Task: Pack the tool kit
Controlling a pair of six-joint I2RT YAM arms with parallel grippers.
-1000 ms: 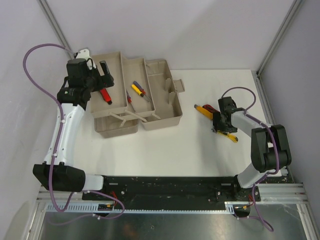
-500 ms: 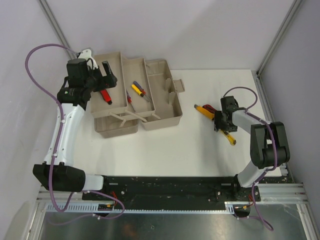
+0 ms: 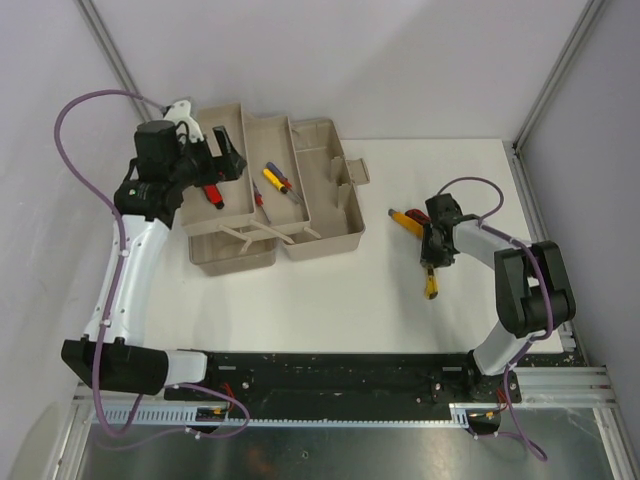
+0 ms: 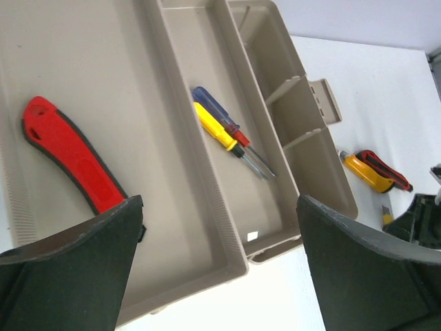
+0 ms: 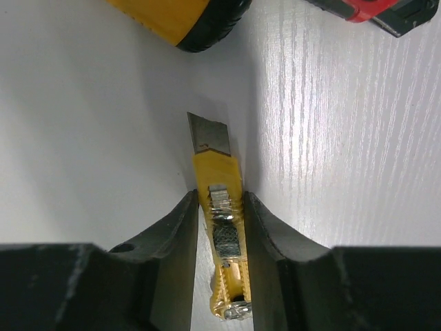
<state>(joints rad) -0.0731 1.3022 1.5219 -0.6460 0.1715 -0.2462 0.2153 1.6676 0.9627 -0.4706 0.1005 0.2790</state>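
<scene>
The beige toolbox [image 3: 335, 215] stands open at the back left, its trays spread out. A red-handled tool [image 3: 212, 192] lies in the left tray [image 4: 83, 62]; it also shows in the left wrist view [image 4: 69, 155]. Yellow and blue screwdrivers [image 3: 277, 180] lie in the middle tray, also seen in the left wrist view [image 4: 217, 127]. My left gripper [image 3: 225, 160] hovers over the left tray, open and empty [image 4: 220, 276]. My right gripper [image 3: 432, 255] is shut on a yellow cutter [image 5: 219, 200] at the table surface, blade out ahead of the fingers [image 5: 176, 234].
A yellow-and-black tool [image 3: 407, 221] and a red-and-black tool [image 3: 418, 215] lie on the white table just beyond my right gripper; both show in the right wrist view, the yellow one [image 5: 179, 17] and the red one [image 5: 365, 8]. The toolbox latch tab [image 3: 355, 172] sticks out right.
My right gripper has closed on the yellow cutter and turned it, so its tail now points toward the near edge. My left gripper has shifted slightly right over the tray.
</scene>
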